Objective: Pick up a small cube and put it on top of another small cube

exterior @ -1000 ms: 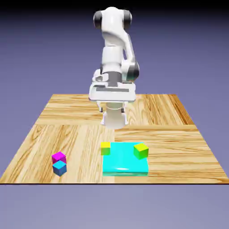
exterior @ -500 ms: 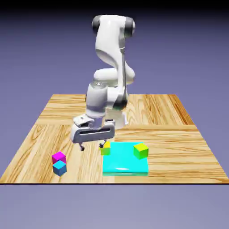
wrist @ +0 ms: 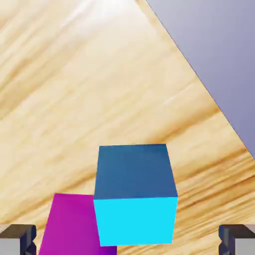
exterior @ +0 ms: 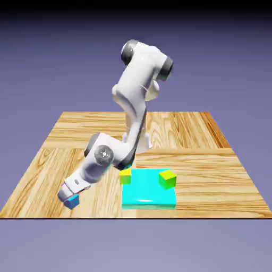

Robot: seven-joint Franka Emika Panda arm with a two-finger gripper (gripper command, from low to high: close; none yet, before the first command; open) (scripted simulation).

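Observation:
The small blue cube (wrist: pixel 134 194), with its lighter cyan face toward the camera, rests on the wooden table, touching the magenta-pink cube (wrist: pixel 69 224) on its left in the hand view. My gripper (wrist: pixel 127 241) is open, and its grey fingertips (wrist: pixel 17 239) stand wide apart at the bottom corners, with the blue cube ahead between them. In the exterior view the hand (exterior: pixel 71 191) hangs low over both cubes at the table's front left. Only part of the blue cube (exterior: pixel 72 202) shows there, and the magenta cube is almost wholly hidden by the hand.
A flat cyan slab (exterior: pixel 149 196) lies at the front middle with one yellow-green cube (exterior: pixel 167 179) on it and another (exterior: pixel 125 176) at its far left corner. The table edge (wrist: pixel 199 84) runs close by, beyond the blue cube.
The arm has swung down and toward the exterior view's left, from above the table's middle to just over the blue and magenta cubes. The cubes have not moved.

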